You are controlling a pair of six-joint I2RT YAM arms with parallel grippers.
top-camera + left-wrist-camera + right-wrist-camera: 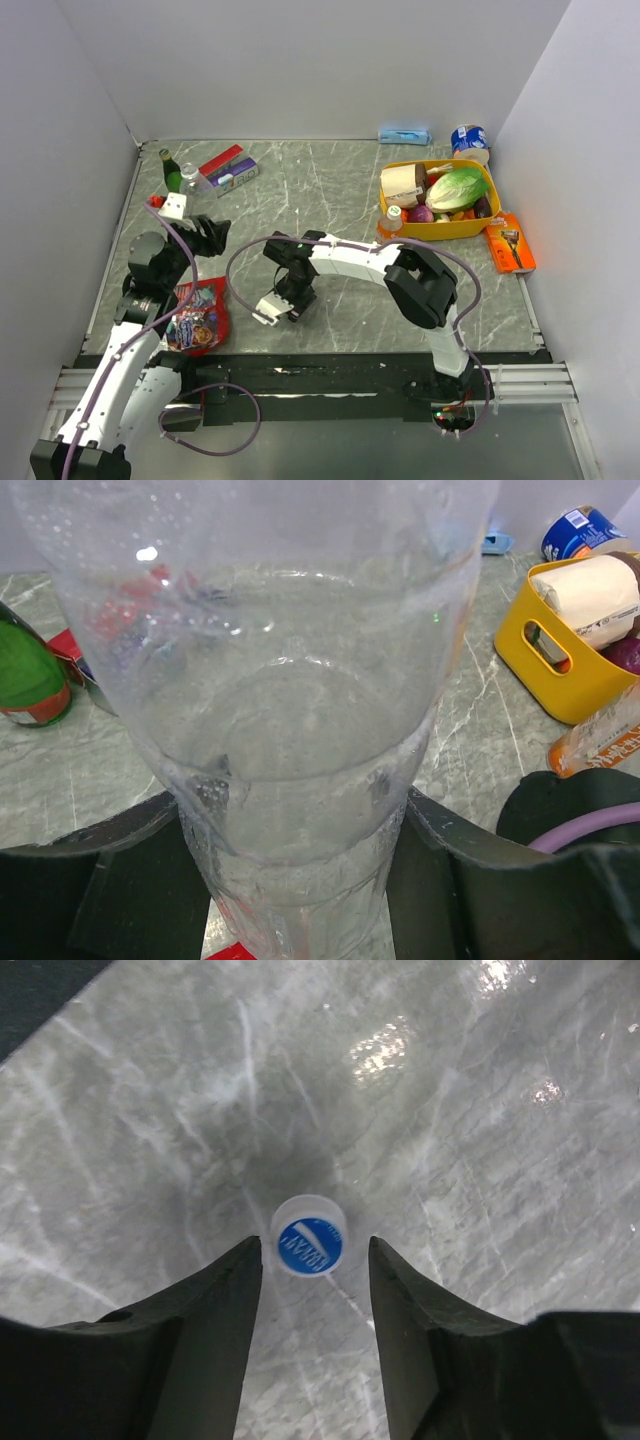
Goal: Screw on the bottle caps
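My right gripper (312,1250) is open, with its fingers on either side of a small bottle cap (308,1235) that lies on the marble table. The cap has a whitish wall and a blue top, and neither finger touches it. In the top view this gripper (297,303) is at the table's middle front. My left gripper (295,810) is shut on a clear plastic bottle (290,710) that fills its view. In the top view this gripper (212,232) is at the left. A small bottle of orange liquid (393,218) stands by the yellow basket. I see no second cap.
A yellow basket (437,230) of vegetables stands at the back right, with an orange package (510,243) beside it and a blue can (467,138) behind. A dark green glass bottle (170,170) and a red box (228,168) stand at the back left. A red snack bag (200,315) lies at the front left.
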